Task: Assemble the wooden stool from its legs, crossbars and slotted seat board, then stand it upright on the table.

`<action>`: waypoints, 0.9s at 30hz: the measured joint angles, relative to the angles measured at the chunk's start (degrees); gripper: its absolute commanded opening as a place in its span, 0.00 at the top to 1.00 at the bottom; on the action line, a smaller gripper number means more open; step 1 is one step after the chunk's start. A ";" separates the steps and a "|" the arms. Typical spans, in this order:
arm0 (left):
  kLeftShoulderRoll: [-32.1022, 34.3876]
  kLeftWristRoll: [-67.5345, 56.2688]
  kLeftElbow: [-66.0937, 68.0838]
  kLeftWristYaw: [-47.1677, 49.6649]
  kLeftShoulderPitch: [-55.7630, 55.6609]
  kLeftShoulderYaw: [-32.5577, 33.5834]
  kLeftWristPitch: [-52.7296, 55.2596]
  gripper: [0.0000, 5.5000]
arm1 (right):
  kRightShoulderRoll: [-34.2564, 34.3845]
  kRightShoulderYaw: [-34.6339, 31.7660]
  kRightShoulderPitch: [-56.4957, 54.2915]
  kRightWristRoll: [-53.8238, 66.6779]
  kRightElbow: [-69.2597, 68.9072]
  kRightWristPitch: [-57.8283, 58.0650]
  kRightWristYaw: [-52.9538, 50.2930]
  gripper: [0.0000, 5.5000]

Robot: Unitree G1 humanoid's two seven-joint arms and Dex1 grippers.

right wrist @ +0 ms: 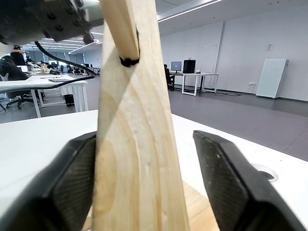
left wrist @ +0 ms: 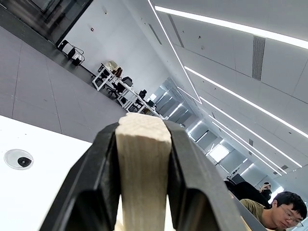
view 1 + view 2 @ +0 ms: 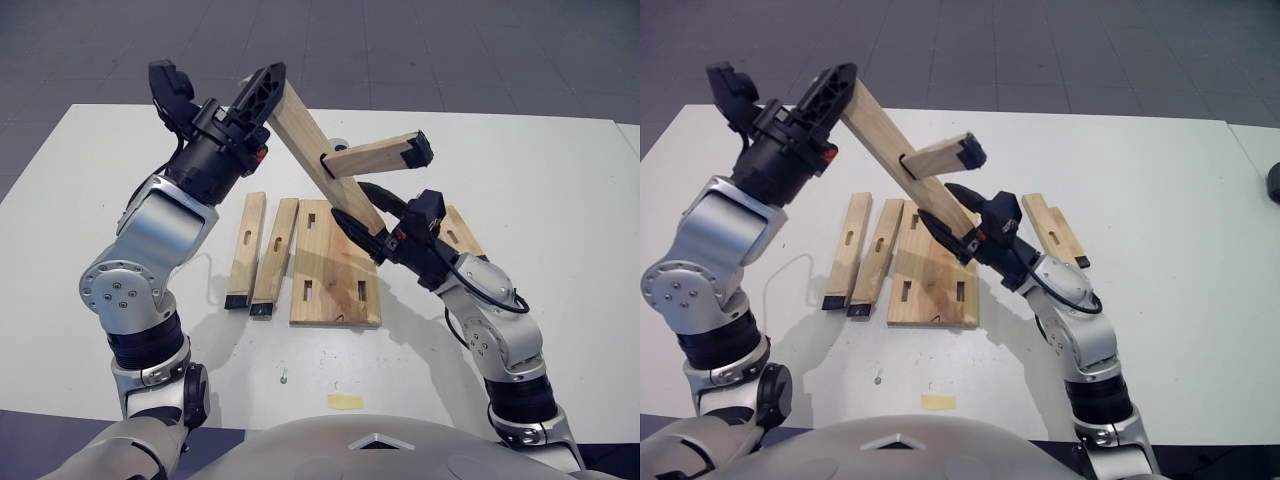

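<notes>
Nearest me the slotted seat board (image 3: 335, 270) lies flat on the table (image 3: 560, 200), with two loose legs (image 3: 247, 245) just beside it on my left. Above the board my right claw (image 3: 362, 218) stands wide around the lower end of the raised leg (image 3: 315, 150): one finger touches the wood, the other is clear of it. The leg slopes up and away to my left claw (image 3: 268, 90), which is clamped on its top end. A crossbar (image 3: 375, 155) sits in the leg's slot and points right. I judge this wood light, stiff and smooth. The joint may slip, so I should take hold close to the slot, across the flat faces.
</notes>
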 measured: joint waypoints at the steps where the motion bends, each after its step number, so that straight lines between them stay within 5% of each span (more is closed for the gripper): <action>1: 0.02 0.06 -0.08 -0.11 -0.05 0.17 -0.84 0.81 | -0.01 0.00 0.01 -0.26 0.43 0.07 -0.20 0.29; 10: 4.05 2.24 -0.30 -1.13 -1.38 3.93 -3.91 0.81 | -2.09 -2.21 1.43 -1.56 2.42 1.95 -1.48 0.03; 19: 7.76 2.47 -0.68 -1.23 -0.07 7.52 -4.48 0.81 | -9.77 -4.90 1.27 -5.57 5.86 5.37 0.14 0.02; 27: 11.35 1.58 -1.09 -2.32 1.93 8.86 -4.38 0.81 | -23.02 -1.77 5.44 -8.56 5.59 6.14 13.86 0.02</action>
